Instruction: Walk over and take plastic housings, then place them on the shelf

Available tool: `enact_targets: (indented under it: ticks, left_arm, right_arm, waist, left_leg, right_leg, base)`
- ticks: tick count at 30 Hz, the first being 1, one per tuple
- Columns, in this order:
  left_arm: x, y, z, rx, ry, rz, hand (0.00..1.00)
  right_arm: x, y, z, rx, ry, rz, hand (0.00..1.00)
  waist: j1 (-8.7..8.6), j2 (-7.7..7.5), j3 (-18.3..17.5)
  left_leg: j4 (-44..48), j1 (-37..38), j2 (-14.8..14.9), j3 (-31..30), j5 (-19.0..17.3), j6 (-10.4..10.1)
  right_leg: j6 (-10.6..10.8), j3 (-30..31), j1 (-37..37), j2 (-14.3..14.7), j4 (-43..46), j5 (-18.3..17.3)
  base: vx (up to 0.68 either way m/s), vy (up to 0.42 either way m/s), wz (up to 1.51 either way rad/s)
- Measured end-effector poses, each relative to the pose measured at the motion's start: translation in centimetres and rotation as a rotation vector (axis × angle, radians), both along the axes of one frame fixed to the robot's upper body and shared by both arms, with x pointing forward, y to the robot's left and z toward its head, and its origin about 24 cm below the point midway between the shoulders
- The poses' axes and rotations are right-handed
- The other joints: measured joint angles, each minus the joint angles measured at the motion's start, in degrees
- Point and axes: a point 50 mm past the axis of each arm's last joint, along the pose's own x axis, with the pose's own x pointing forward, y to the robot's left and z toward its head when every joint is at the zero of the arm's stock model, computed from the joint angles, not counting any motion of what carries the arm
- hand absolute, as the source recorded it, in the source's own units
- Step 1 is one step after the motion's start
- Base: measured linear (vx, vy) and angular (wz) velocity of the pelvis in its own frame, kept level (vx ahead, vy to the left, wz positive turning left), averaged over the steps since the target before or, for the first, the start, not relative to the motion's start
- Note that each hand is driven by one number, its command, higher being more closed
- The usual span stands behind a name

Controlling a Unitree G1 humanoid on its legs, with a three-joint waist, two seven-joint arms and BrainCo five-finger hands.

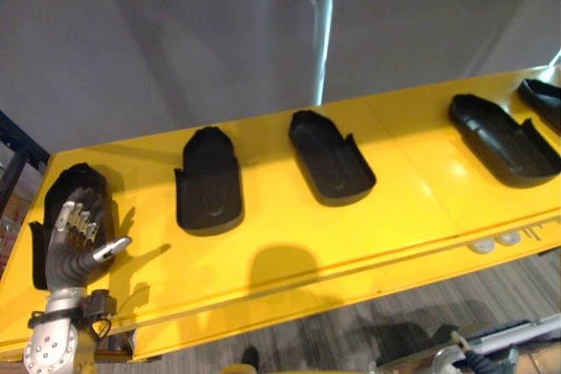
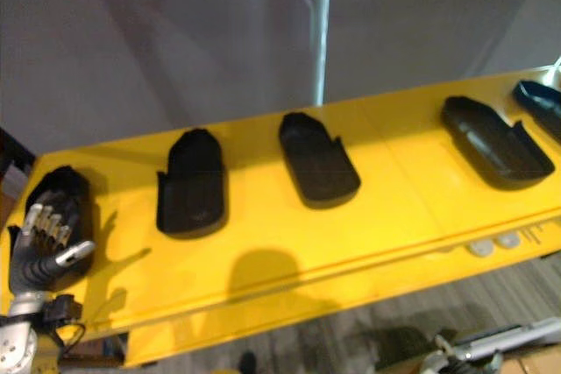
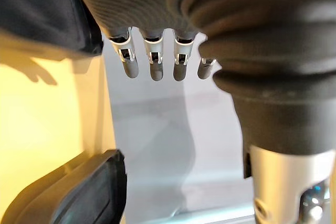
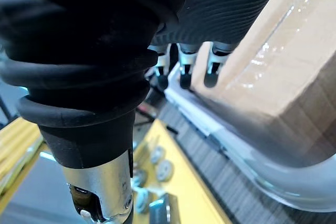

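Hovering my left hand (image 1: 77,236) at the near end of the leftmost black plastic housing (image 1: 74,179), I have its fingers loosely spread, thumb out, gripping nothing. I can't quite tell whether the fingertips touch the shell. Four more housings (image 1: 331,159) lie in a row to that hand's right along the yellow shelf (image 1: 351,238). My right hand (image 4: 183,74) hangs low beside a cardboard box (image 4: 278,66), fingers loose, empty. These shells look light, stiff and smooth, so likely slippery. I'd pinch across the raised side walls, thumb opposing fingers, without squeezing the thin rim hard.
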Motion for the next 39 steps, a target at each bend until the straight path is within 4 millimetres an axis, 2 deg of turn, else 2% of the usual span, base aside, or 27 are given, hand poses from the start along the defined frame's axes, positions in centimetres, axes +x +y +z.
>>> enact_targets:
  ticks: [6, 14, 20, 26, 39]
  left_arm:
    - [-0.1, 0.4, -2.1, -0.061, 0.118, 0.015, 0.00]
    - [0.2, 0.2, -3.4, -0.104, 0.188, 0.022, 0.00]
    - [0.7, 0.2, -3.1, -0.106, 0.174, 0.038, 0.00]
    - [0.8, 0.3, -3.1, -0.110, 0.172, 0.074, 0.00]
    - [0.8, 0.7, -3.3, -0.119, 0.189, 0.164, 0.00]
  right_arm:
    - [0.8, 0.4, 0.0, 0.005, -0.009, 0.035, 0.00]
    - [1.6, 0.5, 0.1, 0.006, -0.029, 0.045, 0.00]
    - [1.6, 0.5, 0.1, 0.006, -0.030, 0.045, 0.00]
    - [1.6, 0.5, 0.1, 0.006, -0.030, 0.045, 0.00]
    - [2.1, 0.6, 0.2, 0.009, -0.037, 0.049, 0.00]
  waist:
    - [-0.02, -0.15, 0.0]
    - [-0.06, -0.41, 0.4]
    - [-0.10, -0.22, 2.1]
    - [-0.16, 0.13, 2.5]
    - [-0.16, -0.16, 3.1]
  left_leg:
    - [0.0, 0.0, -0.1, -0.1, 0.0, 0.0]
    - [0.0, 0.0, -0.2, -0.3, 0.0, 0.0]
    - [-0.1, 0.8, -0.3, -0.5, 0.0, 0.1]
    - [-0.1, 0.8, -0.3, -0.4, 0.0, 0.0]
    - [-0.1, 0.8, -0.3, -0.5, 0.0, 0.0]
  right_leg:
    - [-0.1, -0.2, 0.0, -0.1, -0.1, 0.0]
    - [0.1, -0.3, 0.2, -0.1, -0.6, 0.0]
    - [0.1, -0.6, 1.2, -0.1, -0.8, 0.0]
    - [0.1, -0.6, 1.1, -0.1, -0.9, 0.1]
    - [0.2, -0.6, 1.2, -0.2, -1.0, 0.1]
  base:
    - [-0.01, -0.002, 0.00]
    - [0.00, 0.000, 0.00]
    - [-0.02, -0.005, 0.00]
    - [0.00, 0.000, 0.00]
    - [0.00, 0.000, 0.00]
